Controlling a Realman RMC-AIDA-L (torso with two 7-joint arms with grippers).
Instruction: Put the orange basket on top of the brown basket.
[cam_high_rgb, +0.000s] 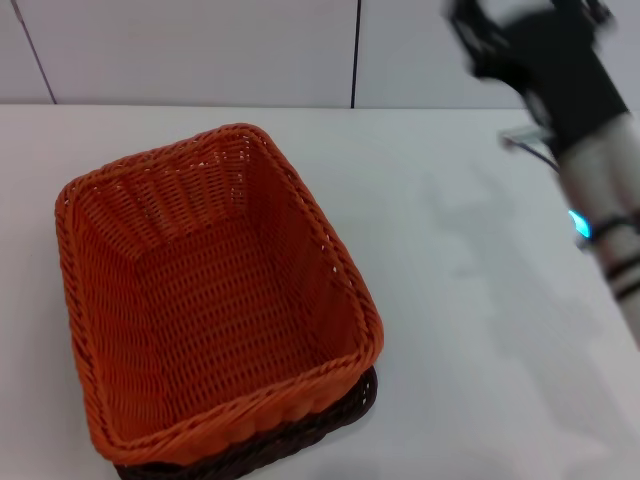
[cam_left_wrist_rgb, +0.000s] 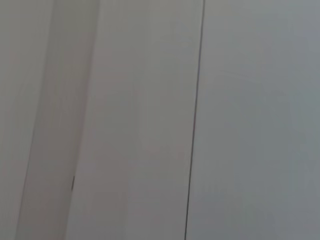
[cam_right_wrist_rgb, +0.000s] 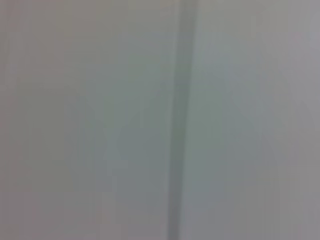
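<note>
The orange basket (cam_high_rgb: 215, 300) sits nested on top of the brown basket (cam_high_rgb: 330, 420), whose dark rim shows only along the near right edge beneath it. Both stand on the white table at the left of the head view. My right gripper (cam_high_rgb: 480, 35) is raised at the top right, far from the baskets and holding nothing that I can see; its fingers are blurred. My left gripper is out of the head view. Both wrist views show only the grey wall panels.
The white table (cam_high_rgb: 480, 300) stretches to the right of the baskets. A grey panelled wall (cam_high_rgb: 200, 50) stands behind the table. My right arm (cam_high_rgb: 600, 170) reaches over the table's right side.
</note>
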